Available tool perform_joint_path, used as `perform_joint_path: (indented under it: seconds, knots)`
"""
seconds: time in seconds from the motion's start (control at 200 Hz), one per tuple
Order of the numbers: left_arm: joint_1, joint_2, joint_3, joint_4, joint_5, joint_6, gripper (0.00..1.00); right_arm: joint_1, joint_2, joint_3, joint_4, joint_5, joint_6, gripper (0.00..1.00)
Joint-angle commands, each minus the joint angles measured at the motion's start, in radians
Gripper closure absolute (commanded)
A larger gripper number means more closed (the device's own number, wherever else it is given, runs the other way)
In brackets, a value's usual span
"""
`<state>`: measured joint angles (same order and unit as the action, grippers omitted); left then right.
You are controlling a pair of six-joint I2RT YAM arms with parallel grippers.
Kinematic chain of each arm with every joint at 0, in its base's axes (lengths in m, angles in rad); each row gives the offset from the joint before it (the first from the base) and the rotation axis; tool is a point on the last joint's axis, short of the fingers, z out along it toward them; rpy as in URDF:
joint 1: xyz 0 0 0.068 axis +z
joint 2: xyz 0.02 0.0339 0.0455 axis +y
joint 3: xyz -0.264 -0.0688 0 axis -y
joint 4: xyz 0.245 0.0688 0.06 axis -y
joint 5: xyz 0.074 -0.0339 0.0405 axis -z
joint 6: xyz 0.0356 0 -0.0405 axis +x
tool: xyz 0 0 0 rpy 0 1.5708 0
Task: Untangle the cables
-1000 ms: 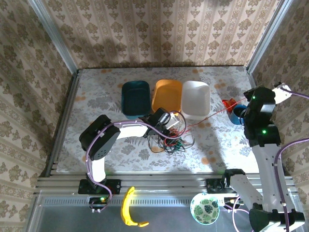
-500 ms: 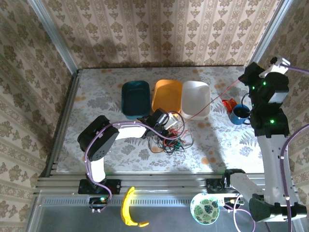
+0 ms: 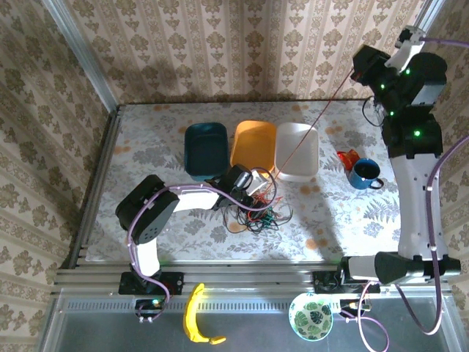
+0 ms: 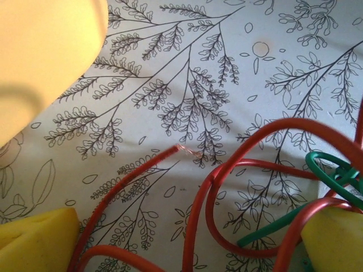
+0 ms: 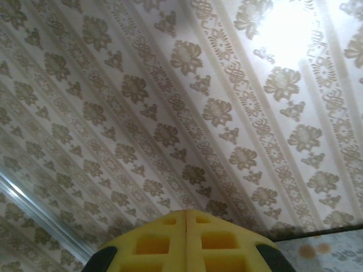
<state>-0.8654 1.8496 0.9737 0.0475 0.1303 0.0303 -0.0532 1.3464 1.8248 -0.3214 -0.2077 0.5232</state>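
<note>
The cables (image 3: 258, 209) lie in a red, black and green tangle on the table in front of the bins. My left gripper (image 3: 253, 183) hangs low over the tangle's far edge, open. In the left wrist view red loops (image 4: 244, 153), a green cable (image 4: 334, 170) and a bare-tipped red end (image 4: 181, 148) lie between its yellow pads (image 4: 34, 238); the left gripper (image 4: 187, 241) touches none of them. My right gripper (image 3: 360, 70) is raised high at the back right, shut on a red cable (image 3: 315, 125) that runs taut up from the tangle. Its pads (image 5: 164, 238) press together, right gripper (image 5: 186, 214).
A teal bin (image 3: 206, 150), an orange bin (image 3: 253, 143) and a white bin (image 3: 297, 150) stand in a row behind the tangle. A blue mug (image 3: 363, 174) and a small red object (image 3: 346, 157) sit at the right. A banana (image 3: 194, 315) and a patterned bowl (image 3: 310, 315) lie below the table's edge.
My right arm has risen and swung toward the back wall, drawing the red cable up into a long taut line. The left gripper has stayed over the tangle.
</note>
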Motion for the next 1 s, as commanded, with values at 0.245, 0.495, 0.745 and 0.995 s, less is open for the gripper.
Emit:
perform_joint_path:
  seconds: [0.245, 0.495, 0.745, 0.995]
  knots:
    - [0.022, 0.036, -0.079, -0.183, -0.079, 0.027, 0.0, -0.01, 0.179, 0.394, 0.026, -0.034, -0.024, 1.0]
    - [0.023, 0.028, -0.094, -0.178, -0.099, 0.027, 0.0, -0.01, 0.315, 0.68, -0.01, -0.013, -0.061, 1.0]
    - [0.022, 0.017, -0.121, -0.152, -0.11, 0.007, 0.0, -0.011, 0.387, 0.825, 0.028, 0.019, -0.057, 1.0]
    - [0.022, 0.029, -0.124, -0.146, -0.131, -0.007, 0.0, -0.011, 0.365, 0.826, 0.164, 0.073, -0.093, 1.0]
